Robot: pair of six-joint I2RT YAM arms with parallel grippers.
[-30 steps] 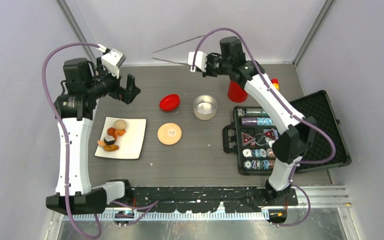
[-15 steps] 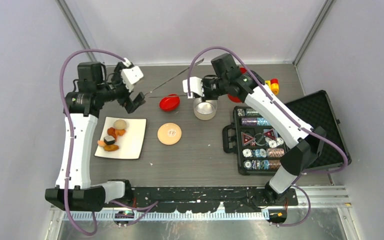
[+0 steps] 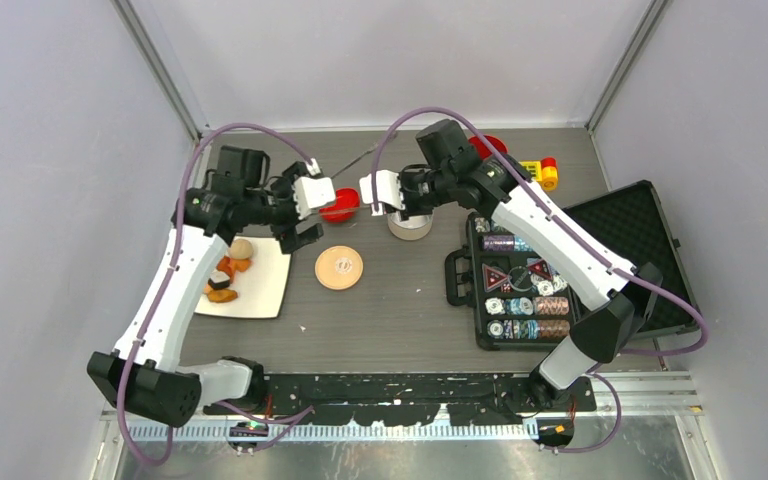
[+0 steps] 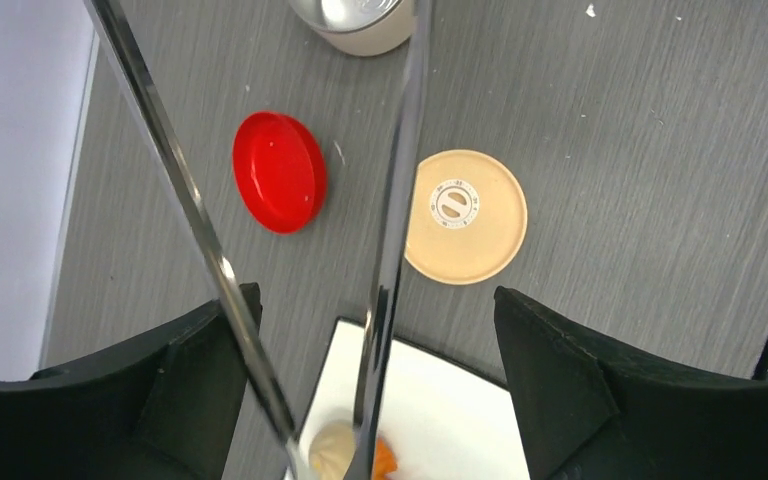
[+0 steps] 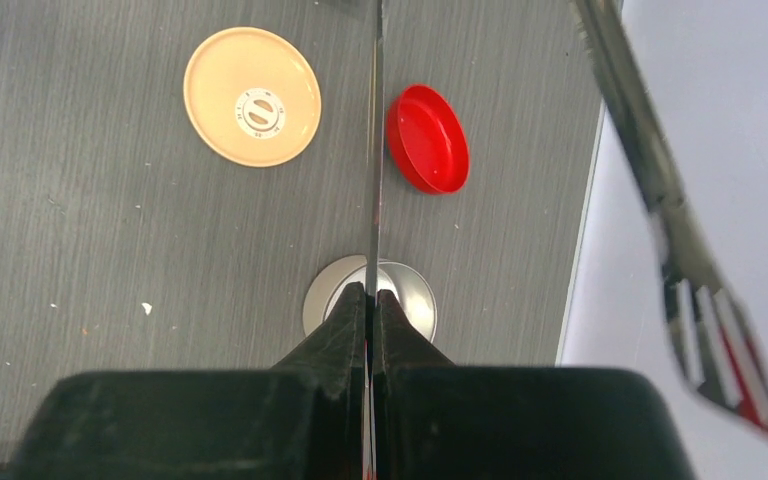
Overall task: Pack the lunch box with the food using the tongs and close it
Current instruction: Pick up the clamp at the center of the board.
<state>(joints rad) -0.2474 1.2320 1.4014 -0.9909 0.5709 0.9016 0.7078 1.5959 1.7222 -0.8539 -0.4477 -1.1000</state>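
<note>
The tongs (image 5: 372, 150) hang over the table, and my right gripper (image 5: 371, 292) is shut on one of their thin silver arms. Their other arm, with its slotted tip (image 5: 720, 360), sticks out to the right. In the top view this gripper (image 3: 400, 203) hovers over the round steel lunch box (image 3: 412, 228). Both tong arms (image 4: 400, 200) pass between the wide-apart fingers (image 4: 560, 390) of my open left gripper (image 4: 375, 390). The tan lid (image 3: 339, 267) lies flat on the table. The food (image 3: 225, 280) sits on a white plate (image 3: 265, 290). A whitish piece (image 4: 332, 450) shows below the tongs.
A red cap (image 3: 340, 207) lies between the two grippers. An open black case of poker chips (image 3: 520, 290) takes up the right side. A red cup (image 3: 487, 147) and a small yellow toy (image 3: 540, 172) stand at the back right, near the enclosure walls.
Both arms came in from the back toward the table's middle. The right brought the tongs down over the lunch box. The left gripper swung right until the tong arms ran between its fingers.
</note>
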